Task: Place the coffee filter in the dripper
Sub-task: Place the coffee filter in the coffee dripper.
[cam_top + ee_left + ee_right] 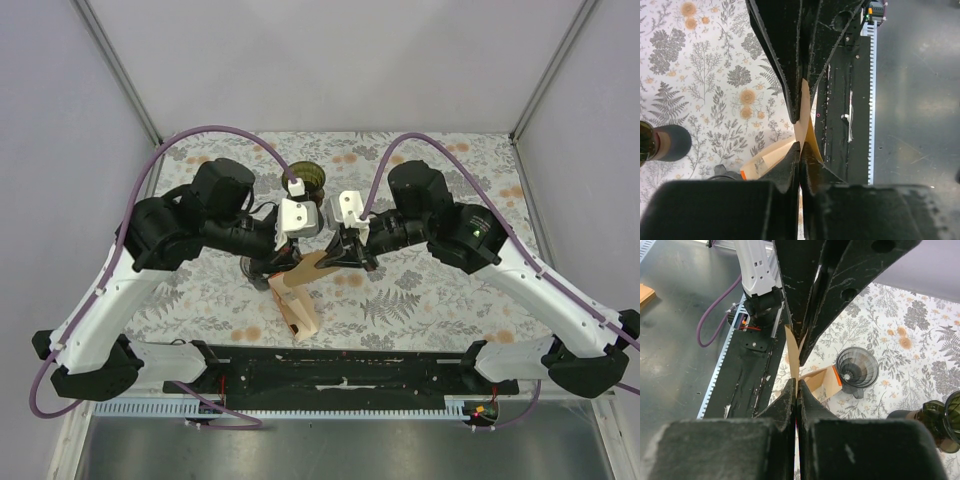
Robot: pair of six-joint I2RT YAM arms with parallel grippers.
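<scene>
The floral tablecloth [430, 290] carries everything, with both arms leaning in to meet over its middle; beneath that meeting point, towards the near edge, lies a tan pack of filters [822, 381] with an orange label; just beside it stands the smoked plastic dripper [857, 367], upright, mouth up, nothing in it; a brown glass vessel [940, 422] stands further off. The coffee filter [791, 347] is off the table, a thin tan sheet held on edge between the two grippers, above the pack and apart from the dripper; being paper, it should weigh next to nothing, flex and crease at a touch, tear if the arms draw apart too hard, and slip from smooth fingers unless pinched firmly; the safest hold looks to be at the rim or along a seam, leaving the cone free to open as it goes into the dripper. The left gripper [800, 150] has its jaws pressed together with only the paper's thickness between them, pinching one edge of the filter; the right gripper [796, 387] is likewise clamped on the opposite edge, tip to tip with the left; whether each holds one layer or the whole folded filter cannot be told.
</scene>
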